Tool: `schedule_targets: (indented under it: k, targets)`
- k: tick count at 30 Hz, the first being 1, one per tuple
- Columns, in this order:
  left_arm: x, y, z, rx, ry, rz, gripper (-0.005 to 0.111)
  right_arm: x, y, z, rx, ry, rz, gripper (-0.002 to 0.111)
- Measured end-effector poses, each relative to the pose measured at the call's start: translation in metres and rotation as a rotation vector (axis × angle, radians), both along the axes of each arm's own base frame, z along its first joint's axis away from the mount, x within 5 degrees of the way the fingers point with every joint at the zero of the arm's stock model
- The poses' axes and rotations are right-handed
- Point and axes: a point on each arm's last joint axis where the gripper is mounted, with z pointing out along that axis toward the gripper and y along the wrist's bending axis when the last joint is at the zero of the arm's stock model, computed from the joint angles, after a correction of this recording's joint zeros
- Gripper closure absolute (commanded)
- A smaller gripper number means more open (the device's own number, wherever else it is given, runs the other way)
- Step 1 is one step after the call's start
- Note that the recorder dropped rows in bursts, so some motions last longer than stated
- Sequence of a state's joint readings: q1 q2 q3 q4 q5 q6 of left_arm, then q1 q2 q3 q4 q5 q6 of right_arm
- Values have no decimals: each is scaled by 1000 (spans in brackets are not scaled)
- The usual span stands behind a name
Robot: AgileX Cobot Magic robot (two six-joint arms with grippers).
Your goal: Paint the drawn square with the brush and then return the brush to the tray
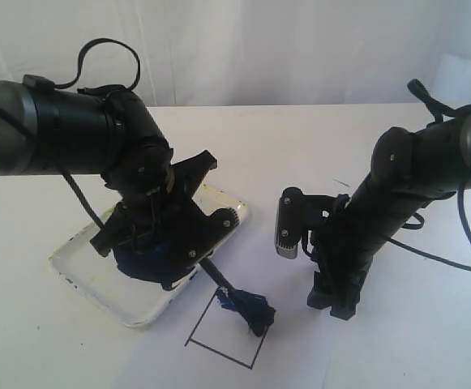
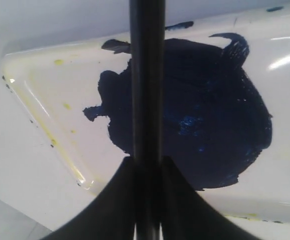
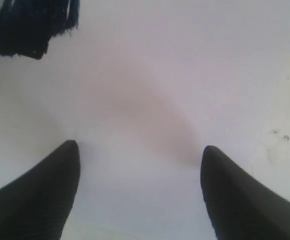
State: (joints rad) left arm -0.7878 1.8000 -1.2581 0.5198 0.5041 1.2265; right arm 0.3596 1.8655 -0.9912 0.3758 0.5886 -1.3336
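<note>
My left gripper (image 2: 147,162) is shut on the brush (image 2: 147,90), whose black handle runs straight out between the jaws above the tray (image 2: 45,95) and its blue-black paint puddle (image 2: 214,115). In the exterior view the brush (image 1: 221,282) slants down from the left gripper (image 1: 193,274) over the tray (image 1: 77,263). Its dark tip rests in the upper corner of the drawn square (image 1: 229,340), where blue paint (image 1: 247,306) is smeared. The rest of the square is white. My right gripper (image 1: 335,305) hangs open to the right of the square, over paper, holding nothing (image 3: 140,155).
A white paper sheet (image 1: 365,348) covers the table under the square and the right arm. A dark blue smear (image 3: 30,25) shows at the edge of the right wrist view. The left arm's body hides much of the tray in the exterior view.
</note>
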Motion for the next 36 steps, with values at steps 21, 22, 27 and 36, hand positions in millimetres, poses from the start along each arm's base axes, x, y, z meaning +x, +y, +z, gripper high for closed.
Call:
schedule_targets:
  k: [21,22,27,36]
  targets:
    - [4,-3,-8,13,-20,-19,107,0,0,0,0,0,0,44]
    - [4,-2,-8,17,-18,-18,107,0,0,0,0,0,0,44]
    - [3,-2,-9,21,1,-6,107,0,0,0,1,1,-4,44]
    - [1,-1,-10,26,32,5,107,0,0,0,1,0,-4,44]
